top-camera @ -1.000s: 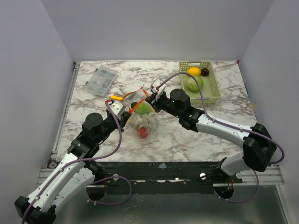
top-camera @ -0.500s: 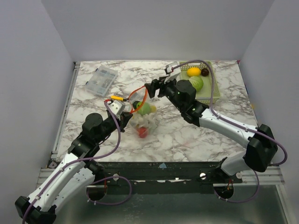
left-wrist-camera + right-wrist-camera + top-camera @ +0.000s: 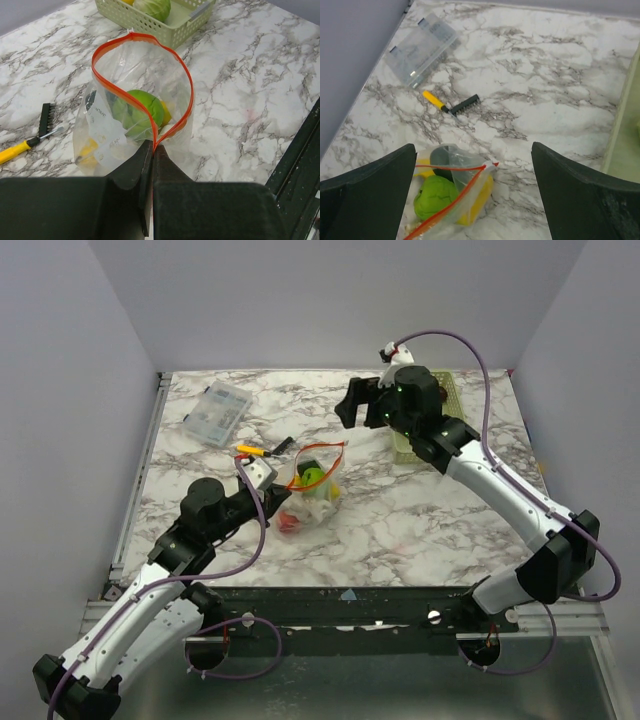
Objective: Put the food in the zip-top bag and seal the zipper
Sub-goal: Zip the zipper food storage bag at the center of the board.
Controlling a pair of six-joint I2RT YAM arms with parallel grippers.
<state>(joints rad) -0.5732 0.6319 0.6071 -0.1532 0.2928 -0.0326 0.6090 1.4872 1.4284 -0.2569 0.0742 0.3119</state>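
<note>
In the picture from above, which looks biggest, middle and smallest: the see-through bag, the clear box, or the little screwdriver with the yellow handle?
1. zip-top bag: looks largest.
2. clear box: middle, though it lies farther from the camera.
3. yellow-handled screwdriver: clearly smallest.

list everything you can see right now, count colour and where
zip-top bag: one, clear, table centre, mouth open
zipper: one, orange-red, around the bag's mouth, unsealed
green fruit: one, inside the bag
yellow food: seemingly two pieces, inside the bag
red food: one, bag's bottom
basket: one, pale green, far right, green vegetable inside
compartment box: one, clear, far left
screwdriver: one, yellow handle, between box and bag
table: one, marble
left gripper: shut on the bag's mouth edge
right gripper: open, empty, raised near the basket
</note>
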